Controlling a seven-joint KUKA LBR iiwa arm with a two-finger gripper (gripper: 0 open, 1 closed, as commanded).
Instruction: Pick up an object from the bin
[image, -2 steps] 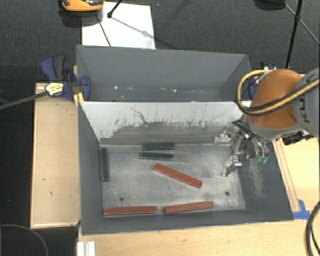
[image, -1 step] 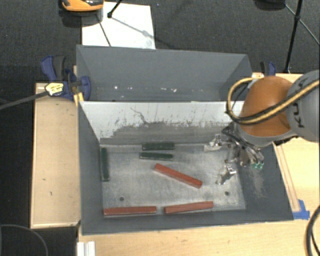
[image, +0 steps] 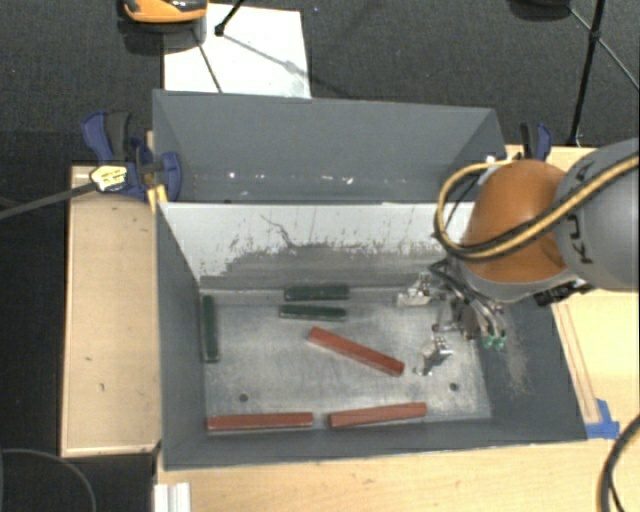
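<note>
The grey metal bin (image: 180, 330) had sloped walls and a scuffed flat floor. The arm with its orange wrist cover (image: 515, 225) reached in over the bin's right edge.

Six slim flat bars lay on the floor, none stacked:
- A red-brown bar (image: 355, 352) lay slantwise near the middle of the floor.
- Two more red-brown bars (image: 260, 422) (image: 377, 414) lay end to end along the near edge.
- A dark green bar (image: 209, 328) lay along the left edge.
- Two shorter dark green bars (image: 316, 293) (image: 312, 312) lay side by side near the far edge.

The gripper (image: 437, 355) hung low toward the right side of the floor, just beside the right end of the slanted red-brown bar. That bar was the nearest thing to pick. Whether the gripper was wide or narrow could not be told, and nothing showed in its grasp.

The likely trouble was position. The gripper stood at the bar's tip rather than over its middle, so coming down there would probably nudge the bar or spin it away. A grip that far out on the bar might also let it droop and slide free.
</note>
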